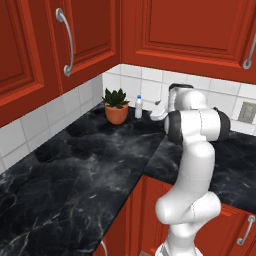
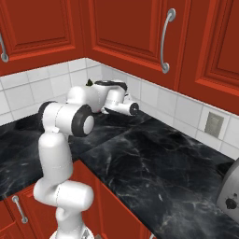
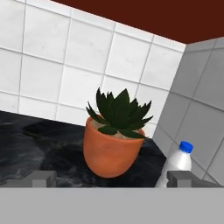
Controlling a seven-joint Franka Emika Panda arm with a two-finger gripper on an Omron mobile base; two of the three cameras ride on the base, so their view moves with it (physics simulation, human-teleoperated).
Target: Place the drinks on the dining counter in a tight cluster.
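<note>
1. No brand, label or writing can be read anywhere; the small pale bottle (image 1: 138,107) with a blue cap shows a plain white body, also in the hand view (image 3: 179,164).
2. That bottle stands upright in the far corner of the black marbled desk (image 1: 75,170), just to the right of a potted plant (image 1: 116,106) in an orange clay pot, close to the tiled wall.
3. The desk is glossy black stone with pale veins and runs in an L along two walls of white tiles (image 1: 45,117).
4. Red cupboards (image 1: 165,30) with curved metal handles hang above; red cupboard fronts sit below the desk edge.
5. A grey wall socket (image 2: 214,123) sits in the tiles on the right, and part of a metal toaster (image 2: 229,191) is cut off at the right edge.
6. The hand (image 3: 111,178) points at the corner, with its two grey tips spread wide and nothing between them; the plant pot sits in the gap seen from the hand view, farther off.
7. In both base views the arm's own white body covers part of the hand, and in the right base view it hides almost all of the plant and the bottle.
</note>
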